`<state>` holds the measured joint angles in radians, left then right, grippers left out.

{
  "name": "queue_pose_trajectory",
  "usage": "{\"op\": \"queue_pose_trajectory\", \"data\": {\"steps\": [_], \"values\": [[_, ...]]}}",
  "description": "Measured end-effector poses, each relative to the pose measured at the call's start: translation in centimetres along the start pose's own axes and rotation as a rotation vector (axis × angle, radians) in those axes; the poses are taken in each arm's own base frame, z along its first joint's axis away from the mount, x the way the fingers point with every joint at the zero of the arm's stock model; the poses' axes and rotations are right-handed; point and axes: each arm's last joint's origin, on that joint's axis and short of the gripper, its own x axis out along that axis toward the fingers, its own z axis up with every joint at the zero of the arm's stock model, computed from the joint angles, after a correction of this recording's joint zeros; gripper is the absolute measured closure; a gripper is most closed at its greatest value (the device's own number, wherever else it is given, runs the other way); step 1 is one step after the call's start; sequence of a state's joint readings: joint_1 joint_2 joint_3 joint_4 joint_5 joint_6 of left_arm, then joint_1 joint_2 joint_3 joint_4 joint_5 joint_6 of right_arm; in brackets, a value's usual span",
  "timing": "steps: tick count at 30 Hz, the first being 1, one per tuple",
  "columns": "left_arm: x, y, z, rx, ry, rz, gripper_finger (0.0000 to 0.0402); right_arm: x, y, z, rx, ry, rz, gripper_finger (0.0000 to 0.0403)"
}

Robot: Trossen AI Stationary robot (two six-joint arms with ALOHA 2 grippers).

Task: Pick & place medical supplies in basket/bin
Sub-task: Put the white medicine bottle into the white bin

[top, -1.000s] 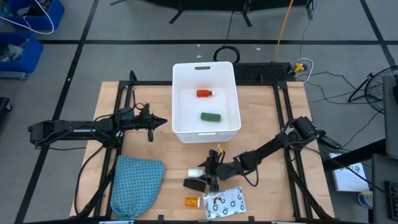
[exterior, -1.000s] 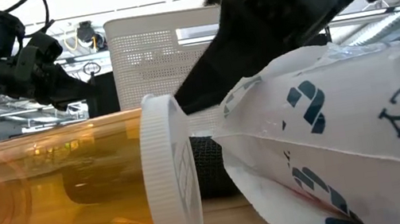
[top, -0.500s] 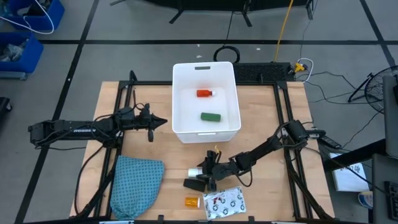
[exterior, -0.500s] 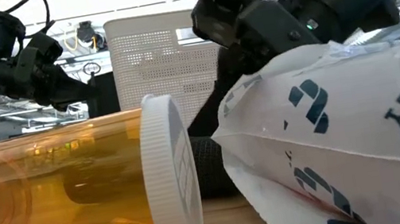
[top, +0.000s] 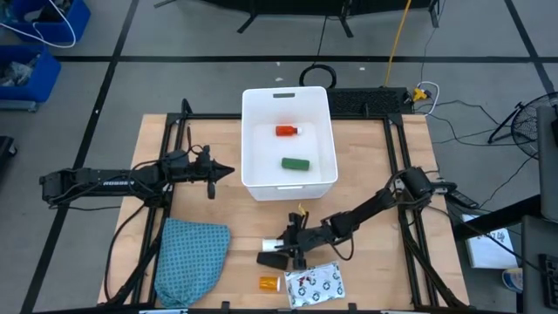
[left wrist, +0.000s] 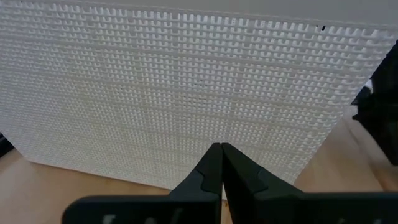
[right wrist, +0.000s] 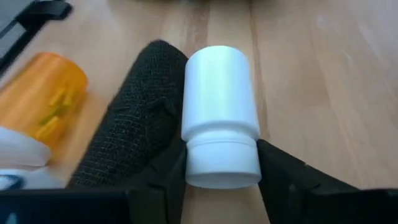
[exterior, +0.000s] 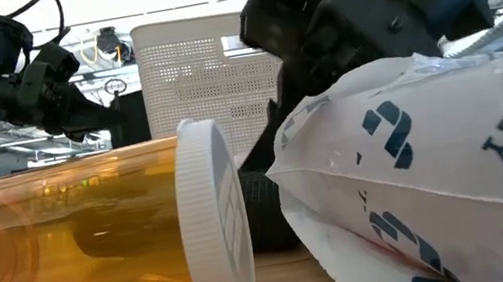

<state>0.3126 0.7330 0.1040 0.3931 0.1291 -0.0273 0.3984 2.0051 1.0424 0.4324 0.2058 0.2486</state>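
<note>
Straddling white bottle (right wrist: 221,115), right gripper (right wrist: 221,163) jaws apart; black roll (right wrist: 134,124) partly hidden; left gripper (left wrist: 221,163) jaws together

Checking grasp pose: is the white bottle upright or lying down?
Lying down: the white bottle rests on its side on the table, between the right end effector fingers.

Crowded near the desk's (top: 366,157) front edge: white bottle (right wrist: 221,112), black roll (top: 272,258), orange vial (top: 269,283) and patterned packet (top: 316,283) bunched close together, teal cloth (top: 192,258) to the left. Right gripper (top: 292,248) down among them, fingers (right wrist: 283,171) flanking the white bottle, black roll pressing against one side. Open desk right of the tub (top: 247,144). Inside the tub, bare floor around red bottle (top: 287,131) and green block (top: 296,163). Left gripper (top: 228,171) closed, just beside the tub's left wall.
</note>
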Motion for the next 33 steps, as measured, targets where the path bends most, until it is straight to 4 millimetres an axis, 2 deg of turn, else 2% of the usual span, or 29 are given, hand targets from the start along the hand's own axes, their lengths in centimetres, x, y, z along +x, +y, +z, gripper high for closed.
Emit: {"op": "queue_pose_trajectory", "data": {"steps": [4, 8, 11, 14, 19, 23, 26, 33], "values": [[0.0, 0.0, 0.0, 0.000, 0.000, 0.000, 0.0394, -1.4, -0.6, 1.8, -0.022, -0.023, -0.009, 0.0254], [0.0, 0.0, 0.0, 0.003, 0.001, 0.000, 0.0394, -4.4, -1.2, 4.4, -0.069, -0.043, -0.019, 0.0241], [0.0, 0.0, 0.0, 0.003, 0.002, 0.000, 0.0394, -7.9, -1.3, 6.7, -0.161, -0.074, -0.016, 0.0233], [0.0, 0.0, 0.0, 0.004, 0.002, 0.000, 0.0394, -11.9, -1.6, 8.6, -0.249, -0.109, 0.012, 0.0245], [0.0, 0.0, 0.0, 0.005, 0.003, 0.000, 0.0394, -18.4, -2.5, 10.4, -0.295, -0.172, 0.052, 0.0253], [0.0, 0.0, -0.1, 0.004, 0.010, 0.000, 0.0394, -23.0, -3.3, 10.1, -0.287, -0.259, 0.058, 0.0248], [0.0, 0.0, -0.1, 0.004, 0.012, 0.001, 0.0394, -25.4, -3.8, 8.5, -0.272, -0.313, 0.073, 0.0246], [0.0, 0.0, -0.3, 0.000, 0.026, 0.001, 0.0394, -26.7, -4.9, 2.1, -0.221, -0.428, 0.099, 0.0252]]}}
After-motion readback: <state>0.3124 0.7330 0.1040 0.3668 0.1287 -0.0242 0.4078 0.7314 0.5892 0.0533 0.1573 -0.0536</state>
